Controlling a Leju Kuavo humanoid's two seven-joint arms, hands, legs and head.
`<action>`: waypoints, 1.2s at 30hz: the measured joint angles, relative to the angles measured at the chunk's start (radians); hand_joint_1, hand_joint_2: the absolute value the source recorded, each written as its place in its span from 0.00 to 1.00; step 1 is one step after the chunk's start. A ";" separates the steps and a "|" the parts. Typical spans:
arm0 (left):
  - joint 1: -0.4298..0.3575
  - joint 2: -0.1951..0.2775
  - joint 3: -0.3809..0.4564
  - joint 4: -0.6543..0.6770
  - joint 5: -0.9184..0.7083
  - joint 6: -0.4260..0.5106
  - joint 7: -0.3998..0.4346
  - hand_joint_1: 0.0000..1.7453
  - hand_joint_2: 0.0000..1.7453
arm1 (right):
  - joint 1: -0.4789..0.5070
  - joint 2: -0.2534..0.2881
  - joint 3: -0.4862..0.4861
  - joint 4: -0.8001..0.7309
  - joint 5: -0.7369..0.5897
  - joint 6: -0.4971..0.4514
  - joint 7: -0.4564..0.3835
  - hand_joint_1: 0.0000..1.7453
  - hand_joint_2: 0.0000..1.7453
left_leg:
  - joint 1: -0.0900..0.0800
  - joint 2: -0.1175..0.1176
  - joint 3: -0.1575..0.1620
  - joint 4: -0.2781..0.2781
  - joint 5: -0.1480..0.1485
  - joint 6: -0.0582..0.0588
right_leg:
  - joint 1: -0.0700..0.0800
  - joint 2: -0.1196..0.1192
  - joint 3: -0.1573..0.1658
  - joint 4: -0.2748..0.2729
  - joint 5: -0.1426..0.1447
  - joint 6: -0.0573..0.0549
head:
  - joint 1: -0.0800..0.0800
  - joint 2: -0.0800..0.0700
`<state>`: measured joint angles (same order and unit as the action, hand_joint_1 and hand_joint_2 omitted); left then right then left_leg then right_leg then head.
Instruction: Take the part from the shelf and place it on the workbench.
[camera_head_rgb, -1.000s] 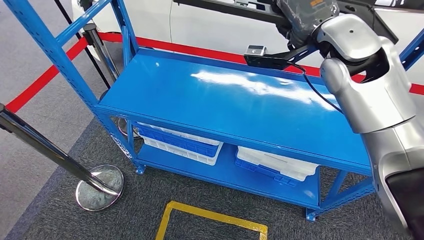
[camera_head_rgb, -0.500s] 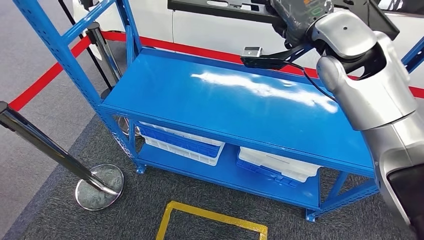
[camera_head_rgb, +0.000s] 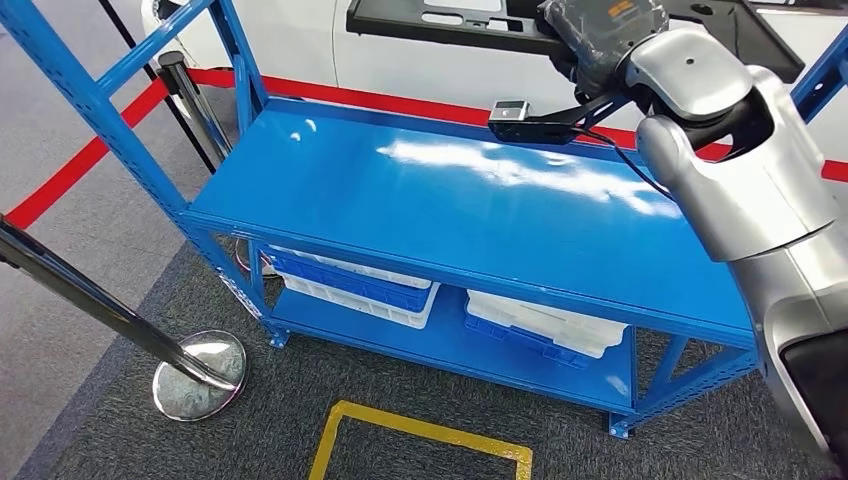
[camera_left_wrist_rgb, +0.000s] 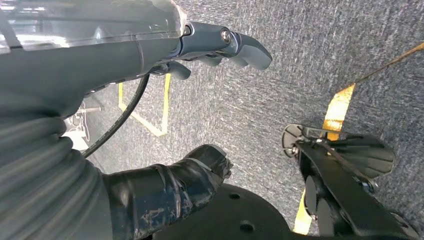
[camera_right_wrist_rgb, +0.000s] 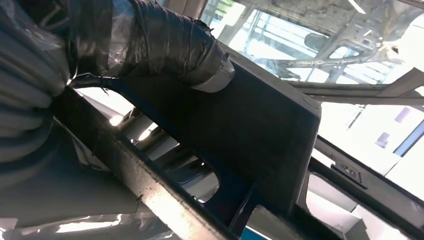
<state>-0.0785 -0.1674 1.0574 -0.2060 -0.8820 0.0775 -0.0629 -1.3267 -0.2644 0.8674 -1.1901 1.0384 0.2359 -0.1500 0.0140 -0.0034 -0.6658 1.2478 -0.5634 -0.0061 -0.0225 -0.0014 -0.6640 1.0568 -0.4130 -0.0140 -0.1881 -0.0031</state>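
Nearest, at six o'clock in the head view, a yellow floor marking (camera_head_rgb: 420, 440) lies on grey carpet, with a chrome stanchion base (camera_head_rgb: 198, 373) at eight o'clock. The left robot hand (camera_left_wrist_rgb: 200, 100) hangs over that carpet, fingers spread and holding nothing. Beyond the marking stands the blue shelf (camera_head_rgb: 330, 190); its broad middle deck is bare and glossy, and two white-and-blue crates (camera_head_rgb: 350, 285) sit on the lowest level. At one o'clock the silver right arm (camera_head_rgb: 740, 180) reaches up and away to the black part (camera_head_rgb: 450, 25), a long flat panel with cut-outs lying high behind the deck, in front of a white car body (camera_head_rgb: 440, 65). The right wrist view shows the right robot hand (camera_right_wrist_rgb: 165, 45) with its taped thumb pressed on the panel's upper face, the rest of the hand apparently beneath it, so it seems clamped on the part. The grip looks close to one end of a long panel, so on lifting the free end could sag, twist out of the fingers, or catch the shelf's blue uprights.
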 joint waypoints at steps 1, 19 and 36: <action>0.000 0.000 0.000 0.000 0.000 0.000 0.001 0.00 1.00 | -0.001 0.000 0.001 0.000 0.000 0.001 0.000 1.00 1.00 | 0.000 0.000 0.039 -0.070 0.028 0.004 | 0.000 0.000 -0.001 0.001 0.002 0.002 | 0.000 0.000; -0.006 -0.001 0.012 0.000 -0.003 -0.002 0.007 0.00 1.00 | -0.032 0.007 0.021 0.009 -0.005 0.016 0.001 1.00 1.00 | -0.012 0.003 -0.004 -0.204 0.173 0.039 | 0.008 0.003 0.113 0.013 -0.095 0.030 | 0.000 0.000; -0.010 0.000 0.018 0.000 -0.011 -0.002 0.008 0.00 1.00 | -0.043 0.021 0.029 0.012 -0.010 0.021 0.004 1.00 1.00 | -0.009 -0.005 0.157 -0.229 0.042 0.012 | 0.002 -0.010 -0.032 -0.016 0.062 0.019 | 0.000 0.000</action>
<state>-0.0885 -0.1678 1.0751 -0.2060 -0.8928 0.0758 -0.0553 -1.3694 -0.2430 0.8962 -1.1782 1.0282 0.2572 -0.1460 0.0046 -0.0088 -0.5091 1.0188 -0.5209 0.0060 -0.0201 -0.0115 -0.6963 1.0407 -0.3508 0.0051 -0.1879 -0.0031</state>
